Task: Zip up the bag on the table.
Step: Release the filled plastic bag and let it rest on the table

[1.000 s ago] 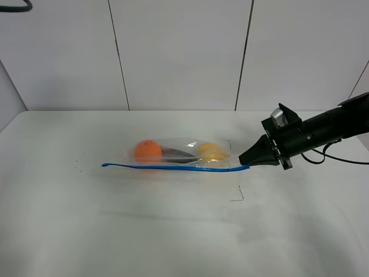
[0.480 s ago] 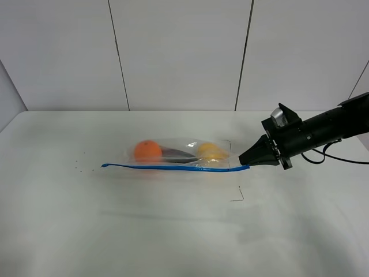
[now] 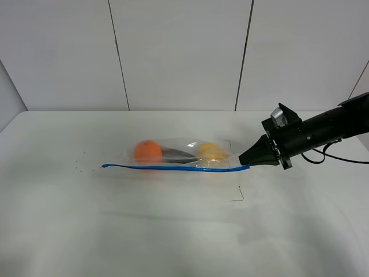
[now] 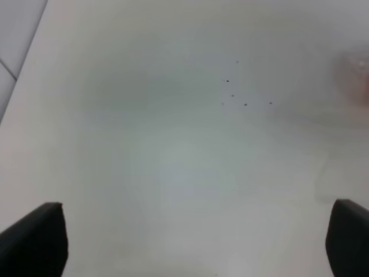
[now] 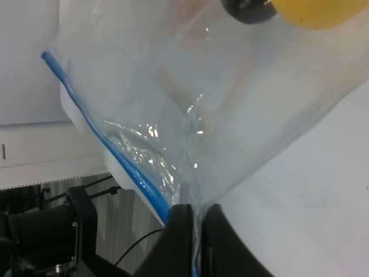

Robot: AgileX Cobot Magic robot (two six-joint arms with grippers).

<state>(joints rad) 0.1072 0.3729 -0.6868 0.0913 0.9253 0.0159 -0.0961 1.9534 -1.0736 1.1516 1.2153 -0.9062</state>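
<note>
Corner pinch: right hand [image 3: 247, 158] clamped on the bag [image 3: 179, 151] at its zipper end.
The bag lies mid-bench [image 3: 173, 231]; left hand [image 4: 196, 245] is wide, empty, well apart from the bag. Hold that corner taut, then press evenly along the blue strip [image 3: 173, 167].

A wall of pale panels [image 3: 173, 52] was seen along the far side, divided by two thin dark vertical seams, one left of the middle [image 3: 118, 55] and one right of it [image 3: 244, 55]. A black cable [image 3: 17, 4] was cut off by the right edge of the view. An orange [image 3: 147, 151], a dark eggplant [image 3: 176, 153] and a yellow pear [image 3: 210, 152] were laid in a row from left to right, with the eggplant between the other two. A small black corner-shaped mark [image 3: 238, 196] was drawn nearer than the pear and to its right.
</note>
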